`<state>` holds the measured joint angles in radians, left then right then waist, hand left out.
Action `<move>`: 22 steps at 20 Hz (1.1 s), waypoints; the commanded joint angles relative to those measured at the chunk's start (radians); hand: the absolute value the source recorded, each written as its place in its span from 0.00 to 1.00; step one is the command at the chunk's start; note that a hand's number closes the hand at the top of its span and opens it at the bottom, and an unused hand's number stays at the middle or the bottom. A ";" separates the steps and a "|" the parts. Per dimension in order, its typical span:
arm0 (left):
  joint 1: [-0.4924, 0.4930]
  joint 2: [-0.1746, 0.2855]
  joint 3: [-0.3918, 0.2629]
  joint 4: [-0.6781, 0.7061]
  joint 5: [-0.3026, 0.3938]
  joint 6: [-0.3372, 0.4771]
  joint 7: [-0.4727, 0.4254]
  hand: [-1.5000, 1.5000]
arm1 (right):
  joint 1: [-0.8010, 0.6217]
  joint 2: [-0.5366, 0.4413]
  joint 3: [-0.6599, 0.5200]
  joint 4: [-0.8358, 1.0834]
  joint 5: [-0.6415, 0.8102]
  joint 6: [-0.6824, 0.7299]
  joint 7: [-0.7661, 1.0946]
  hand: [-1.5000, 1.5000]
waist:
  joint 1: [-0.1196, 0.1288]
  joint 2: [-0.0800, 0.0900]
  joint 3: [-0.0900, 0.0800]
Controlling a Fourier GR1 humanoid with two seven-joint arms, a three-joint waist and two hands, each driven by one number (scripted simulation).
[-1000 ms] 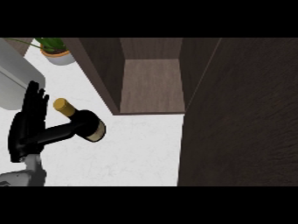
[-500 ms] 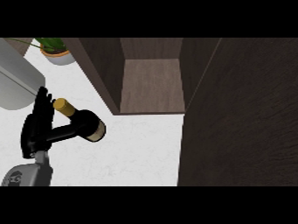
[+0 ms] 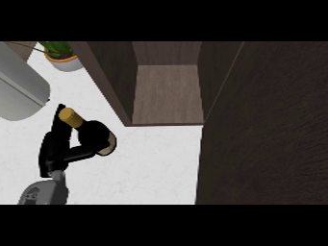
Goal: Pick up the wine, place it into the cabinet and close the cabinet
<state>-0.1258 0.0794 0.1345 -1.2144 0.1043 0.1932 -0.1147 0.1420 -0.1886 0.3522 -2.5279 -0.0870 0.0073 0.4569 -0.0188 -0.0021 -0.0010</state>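
As its thumb curls, robot hand [image 3: 51,148] closes in on wine [image 3: 96,136].

Near the left edge of the white marbled worktop [image 3: 148,166], the black left hand [image 3: 53,149] reaches around a dark wine bottle [image 3: 92,131] with its thumb and long fingers. The bottle's tan cork points toward the back left corner, where a potted green plant [image 3: 61,54] stands. The dark wooden cabinet [image 3: 168,93] at the back edge is open, and its door [image 3: 276,125] fills the right side.
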 commanded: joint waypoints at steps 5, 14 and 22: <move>-0.019 -0.027 0.015 0.208 0.010 -0.063 -0.181 0.00 | 0.001 -0.020 -0.047 -0.225 -0.086 -0.020 0.132 0.00 | 0.004 0.003 0.000; -0.019 -0.078 0.060 0.242 0.120 -0.069 -0.257 0.00 | 0.062 -0.007 0.035 -0.252 -0.031 -0.028 0.104 0.00 | 0.003 -0.002 0.000; -0.133 -0.069 0.164 0.401 0.224 -0.153 -0.329 0.00 | 0.072 -0.014 0.030 -0.231 -0.039 -0.016 0.079 0.00 | -0.001 0.001 0.000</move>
<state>-0.2254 0.0168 0.2710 -0.8698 0.2916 0.0735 -0.4107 0.1440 -0.1824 0.3764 -2.5226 -0.0784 -0.0063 0.4523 -0.0186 -0.0019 -0.0010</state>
